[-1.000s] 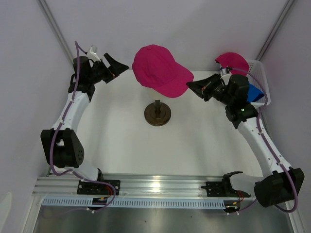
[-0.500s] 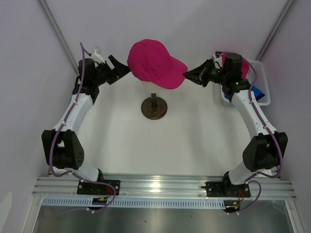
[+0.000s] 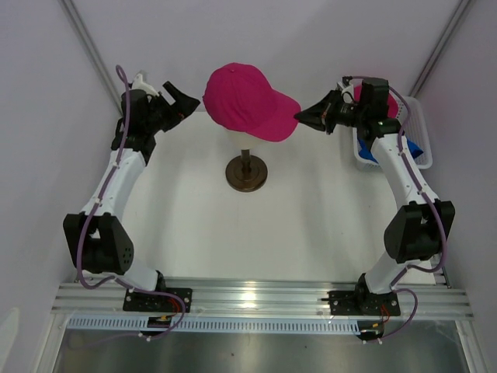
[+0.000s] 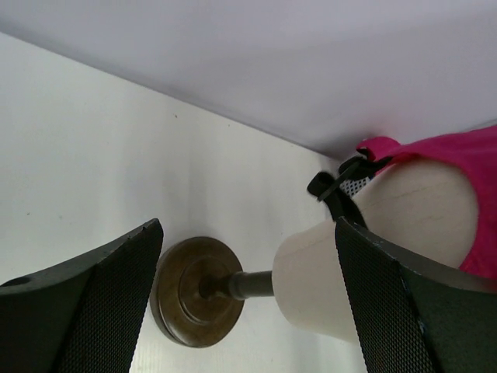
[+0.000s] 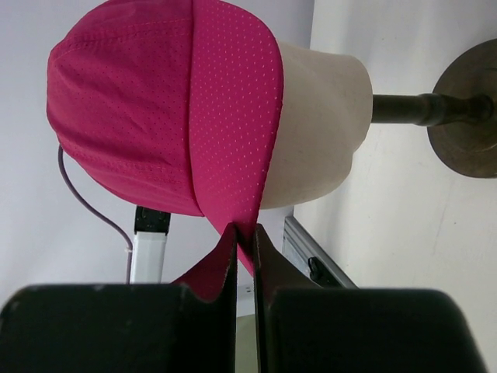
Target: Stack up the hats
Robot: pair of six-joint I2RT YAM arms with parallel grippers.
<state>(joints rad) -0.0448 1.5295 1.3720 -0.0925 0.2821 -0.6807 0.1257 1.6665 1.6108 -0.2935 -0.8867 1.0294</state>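
Observation:
A magenta-pink hat [image 3: 245, 101] sits over the cream mannequin head [image 5: 318, 116], brim pointing right. My right gripper [image 3: 299, 118] is shut on the tip of that brim; in the right wrist view the pink fabric [image 5: 155, 109] is pinched between its jaws [image 5: 245, 229]. My left gripper [image 3: 190, 109] hovers wide open at the left, behind the head, holding nothing; its wrist view shows the head's neck [image 4: 373, 256] and the hat's back edge [image 4: 466, 163] between its fingers [image 4: 248, 233]. The royal blue hat [image 3: 411, 148] lies in the basket at the right, partly hidden by the right arm.
The head stands on a dark post with a round bronze base [image 3: 247, 172] mid-table. A white mesh basket [image 3: 415, 109] stands at the right wall, and a bit of magenta fabric [image 3: 359, 92] shows behind the right wrist. White walls close in on both sides.
The right gripper has carried the pink hat's brim slightly toward the back, and the hat still sits squarely over the head. The left gripper shifted slightly and stays open.

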